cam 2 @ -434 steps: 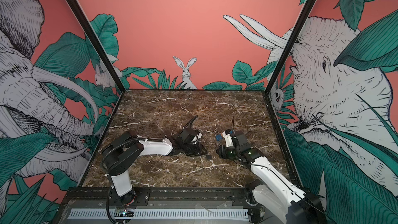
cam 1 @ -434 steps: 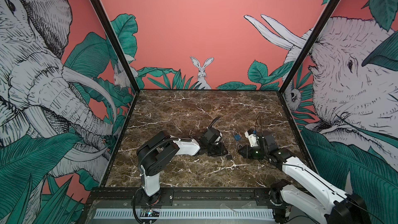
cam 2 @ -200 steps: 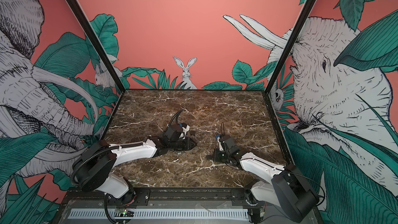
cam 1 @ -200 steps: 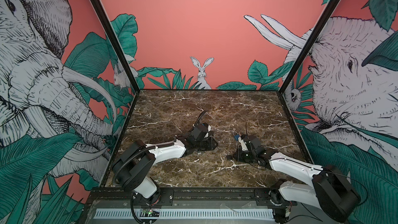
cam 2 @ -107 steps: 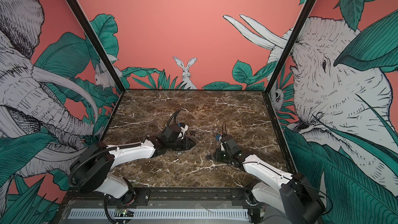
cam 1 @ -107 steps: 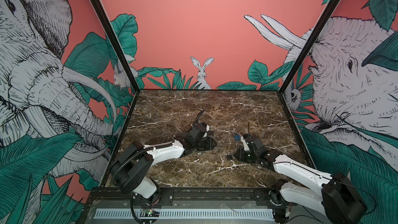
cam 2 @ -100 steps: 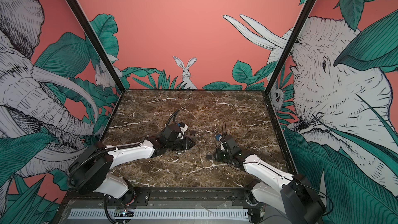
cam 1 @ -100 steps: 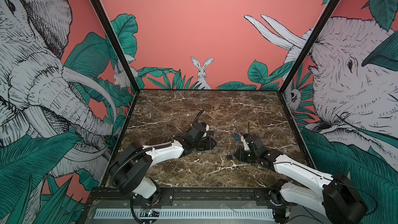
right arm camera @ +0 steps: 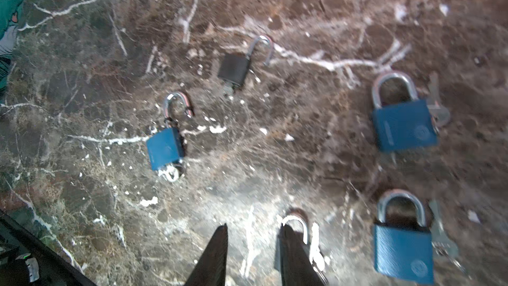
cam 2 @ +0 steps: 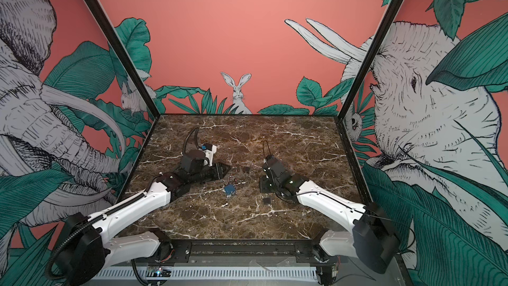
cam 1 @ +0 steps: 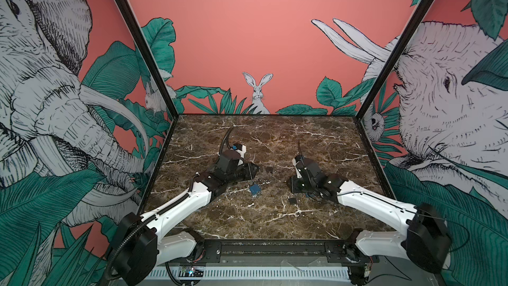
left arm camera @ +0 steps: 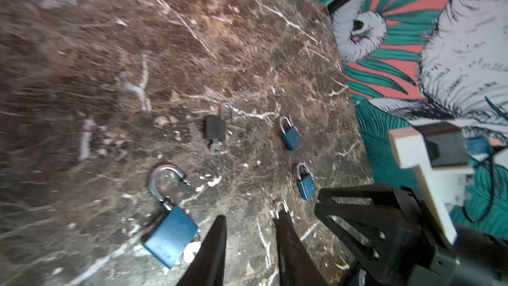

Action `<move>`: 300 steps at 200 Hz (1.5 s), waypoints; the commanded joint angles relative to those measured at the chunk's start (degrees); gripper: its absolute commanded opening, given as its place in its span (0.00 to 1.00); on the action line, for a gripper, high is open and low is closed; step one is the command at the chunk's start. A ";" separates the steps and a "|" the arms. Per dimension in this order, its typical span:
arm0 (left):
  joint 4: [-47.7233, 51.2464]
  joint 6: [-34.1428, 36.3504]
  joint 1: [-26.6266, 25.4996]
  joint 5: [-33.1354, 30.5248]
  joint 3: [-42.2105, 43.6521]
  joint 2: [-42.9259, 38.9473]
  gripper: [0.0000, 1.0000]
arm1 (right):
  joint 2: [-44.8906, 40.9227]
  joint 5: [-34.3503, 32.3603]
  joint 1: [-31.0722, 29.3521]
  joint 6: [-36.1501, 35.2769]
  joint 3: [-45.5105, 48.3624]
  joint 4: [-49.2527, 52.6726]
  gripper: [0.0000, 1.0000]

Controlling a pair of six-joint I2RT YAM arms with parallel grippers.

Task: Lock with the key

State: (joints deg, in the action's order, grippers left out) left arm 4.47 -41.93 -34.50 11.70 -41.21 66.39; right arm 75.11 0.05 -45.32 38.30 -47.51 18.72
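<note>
A blue padlock [left arm camera: 170,239] [right arm camera: 165,148] [cam 1: 255,189] [cam 2: 229,189] lies on the marble table between the arms, its shackle swung open and a key [left arm camera: 191,253] [right arm camera: 171,173] in its base. My left gripper [left arm camera: 251,215] [cam 1: 253,169] is open just beside it, with nothing between the fingers. My right gripper [right arm camera: 255,226] [cam 1: 294,185] is open too and empty. A black padlock [right arm camera: 298,222] [cam 1: 292,200] lies partly hidden behind one of its fingers. Another black padlock [left arm camera: 215,129] [right arm camera: 233,68] [cam 1: 269,170], shackle open and key in its base, lies farther back.
Two blue padlocks with shut shackles [right arm camera: 404,125] [right arm camera: 402,251] lie beside the right gripper, each with a loose key next to it. In the left wrist view the right arm's gripper frame [left arm camera: 371,229] stands close by. Printed walls close in the table [cam 1: 264,138].
The right gripper has opened wider and both grippers have shifted toward the back of the table. The blue padlock with the open shackle, earlier covered by the left gripper, now lies bare.
</note>
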 commanded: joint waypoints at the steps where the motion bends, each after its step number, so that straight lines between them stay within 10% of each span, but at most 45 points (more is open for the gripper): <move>1: 3.10 1.56 4.73 1.21 2.59 -3.42 0.34 | 5.84 -6.66 -2.51 -1.36 -6.26 0.30 0.39; 51: 1.86 3.16 13.14 4.06 4.33 -7.65 0.37 | 20.08 -13.27 -3.81 3.46 -16.12 -0.26 0.58; 300: -2.89 3.44 21.57 14.62 9.22 -6.40 0.36 | 46.07 -20.39 -3.30 10.53 -36.45 7.31 0.37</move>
State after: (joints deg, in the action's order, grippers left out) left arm 2.85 -39.13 -13.58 25.28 -32.93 60.75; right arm 120.07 -18.55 -48.97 48.88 -82.89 23.03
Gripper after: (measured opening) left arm 0.361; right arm 0.374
